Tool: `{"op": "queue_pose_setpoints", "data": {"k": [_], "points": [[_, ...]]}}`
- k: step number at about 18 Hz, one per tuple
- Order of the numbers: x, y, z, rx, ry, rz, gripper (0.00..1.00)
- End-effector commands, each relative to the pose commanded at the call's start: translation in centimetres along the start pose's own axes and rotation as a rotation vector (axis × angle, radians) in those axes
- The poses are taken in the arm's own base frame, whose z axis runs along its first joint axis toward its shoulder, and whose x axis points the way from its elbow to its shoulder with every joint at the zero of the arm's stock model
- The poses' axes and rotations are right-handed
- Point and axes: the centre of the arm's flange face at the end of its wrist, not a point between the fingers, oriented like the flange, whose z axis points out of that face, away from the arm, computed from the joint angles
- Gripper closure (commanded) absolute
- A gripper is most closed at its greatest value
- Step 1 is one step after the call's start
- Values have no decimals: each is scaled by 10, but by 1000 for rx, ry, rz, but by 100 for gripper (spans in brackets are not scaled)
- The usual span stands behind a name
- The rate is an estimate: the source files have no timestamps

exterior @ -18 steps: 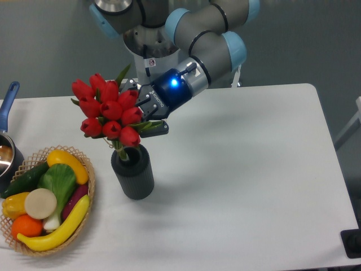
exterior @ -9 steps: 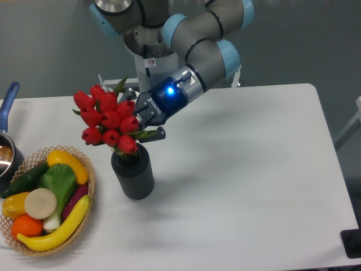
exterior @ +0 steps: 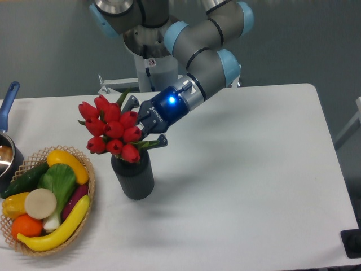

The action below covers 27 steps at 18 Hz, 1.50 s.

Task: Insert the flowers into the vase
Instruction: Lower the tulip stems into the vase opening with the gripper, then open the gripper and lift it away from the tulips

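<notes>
Two dark fingers (exterior: 148, 125) are closed on the flowers (exterior: 113, 127), gripping the bunch on its right side, among the green leaves just below the red buds. The buds spread to the left of the fingers and lean that way. The bunch sits directly over the vase (exterior: 133, 175), and its lowest buds cover the mouth, so I cannot tell how deep the stems go. The vase stands upright on the white table (exterior: 242, 169), near a woven basket (exterior: 90, 182) with vegetables.
</notes>
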Motion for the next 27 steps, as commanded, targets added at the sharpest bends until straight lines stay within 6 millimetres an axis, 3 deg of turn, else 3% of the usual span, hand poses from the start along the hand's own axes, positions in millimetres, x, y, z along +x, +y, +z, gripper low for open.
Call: {"op": "queue_pose_setpoints", "data": {"k": [7,9,11,14,15,17,18,24,27], "points": [[-2,14,-1,-68,-9,7,61],[-3,12,-2,-73,-10,13,55],[-3,12,-1,-74,-9,12,55],[-6,16,0,-76,-7,8,44],[-6,16,0,-75,-7,8,35],[-7,15,0,-76,-8,11,5],[-7,15,0,-75,-8,9,0],[-6,16,-6,-180,-29,30,0],[-5,8,-13,-231,-51,58,0]]}}
